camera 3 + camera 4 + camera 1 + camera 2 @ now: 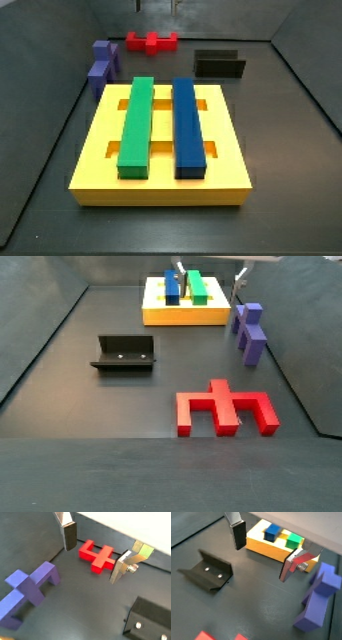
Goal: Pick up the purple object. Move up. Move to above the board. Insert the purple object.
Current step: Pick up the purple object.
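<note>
The purple object (30, 587) is a blocky cross-shaped piece standing upright on the dark floor; it also shows in the wrist view (321, 594) and in both side views (103, 62) (249, 331), beside the board. The board (264, 549) is a yellow block with a blue bar (187, 125) and a green bar (136, 125) lying in it. My gripper (92, 563) is open and empty, high above the floor. The purple object lies off to one side of it, not between the fingers (238, 537). In a side view the gripper (243, 273) shows only at the top edge.
A red comb-shaped piece (97, 556) lies on the floor away from the open jaws; it also shows in both side views (225, 408) (152, 41). The fixture (208, 571) stands on the floor apart from the board (124, 353). Grey walls enclose the floor.
</note>
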